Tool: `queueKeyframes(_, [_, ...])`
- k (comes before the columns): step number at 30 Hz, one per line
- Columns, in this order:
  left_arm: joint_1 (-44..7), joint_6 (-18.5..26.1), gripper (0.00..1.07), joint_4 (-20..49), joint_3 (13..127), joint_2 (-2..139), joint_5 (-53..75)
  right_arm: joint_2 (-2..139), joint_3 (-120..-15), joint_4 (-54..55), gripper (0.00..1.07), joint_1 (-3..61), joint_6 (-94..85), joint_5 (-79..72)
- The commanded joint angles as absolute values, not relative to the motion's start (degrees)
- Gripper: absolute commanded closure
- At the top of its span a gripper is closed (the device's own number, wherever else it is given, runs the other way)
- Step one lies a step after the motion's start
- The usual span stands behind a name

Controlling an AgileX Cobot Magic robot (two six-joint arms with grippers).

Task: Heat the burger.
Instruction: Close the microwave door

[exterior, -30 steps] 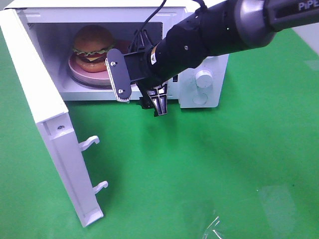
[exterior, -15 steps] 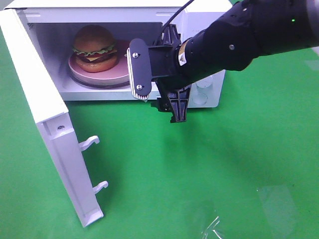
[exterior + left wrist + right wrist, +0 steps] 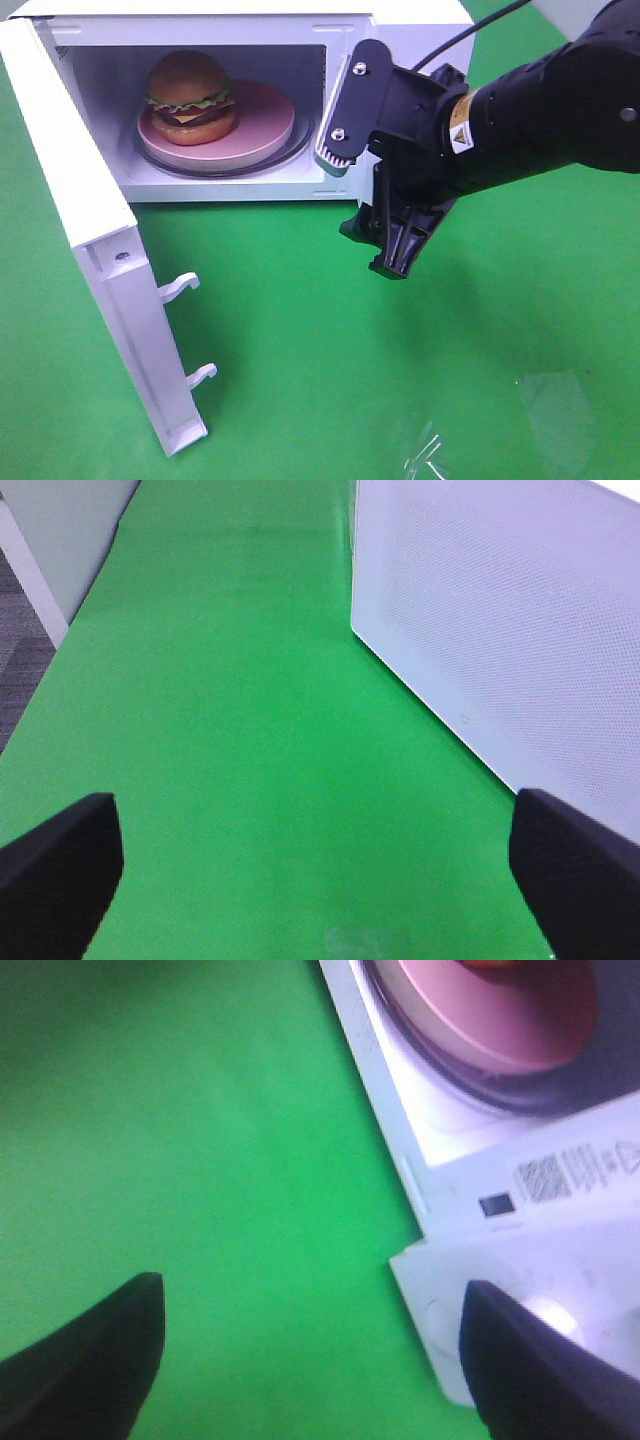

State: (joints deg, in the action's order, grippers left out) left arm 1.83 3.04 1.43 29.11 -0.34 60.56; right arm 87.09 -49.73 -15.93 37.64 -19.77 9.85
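Inside microwave (image 3: pixel 420 20), far left, burger (image 3: pixel 188 92) sits on plate (image 3: pixel 262 120), ready to heat. Right gripper (image 3: pixel 362 215) hangs empty, jaws spread, outside cavity. Door (image 3: pixel 85 220) open; closing looks next. Left gripper (image 3: pixel 320 870) spread, empty, beside it.

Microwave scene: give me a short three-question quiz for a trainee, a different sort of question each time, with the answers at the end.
1. True or false: the burger sits on the pink plate inside the microwave.
2. The door is: A) swung open, B) shut, C) removed.
3. Fill in: the right gripper, in front of the microwave, is ____ and holds nothing.
Key: 1 true; 2 A; 3 open.
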Motion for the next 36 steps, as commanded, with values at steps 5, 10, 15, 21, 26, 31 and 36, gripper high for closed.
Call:
queueKeyframes(5, [1.4, 3.0, 0.09, 1.7, 28.8, -1.4, 59.8, 81.4, -46.9, -15.9, 0.31, 37.4, -7.8, 18.9])
queueKeyframes(10, [1.4, 3.0, 0.09, 1.7, 28.8, -1.4, 59.8, 77.3, -46.3, -15.8, 0.31, 37.4, 1.3, 27.8])
queueKeyframes(15, [1.4, 3.0, 0.09, 1.7, 28.8, -1.4, 59.8, 73.3, -46.3, -15.8, 0.31, 37.4, 6.5, 37.3])
queueKeyframes(21, [1.4, 3.0, 0.09, 1.7, 28.8, -1.4, 59.8, 68.9, -46.3, -15.7, 0.31, 37.4, 9.7, 47.0])
queueKeyframes(26, [1.4, 3.0, 0.09, 1.7, 28.8, -1.4, 59.8, 63.5, -46.3, -15.4, 0.31, 37.4, 10.4, 52.4])
queueKeyframes(31, [1.4, 3.0, 0.09, 1.7, 28.8, -1.4, 59.8, 59.4, -46.3, -15.2, 0.31, 37.4, 10.7, 55.2])
queueKeyframes(36, [1.4, 3.0, 0.09, 1.7, 28.8, -1.4, 59.8, 54.1, -46.3, -13.9, 0.31, 36.4, 10.7, 57.6])
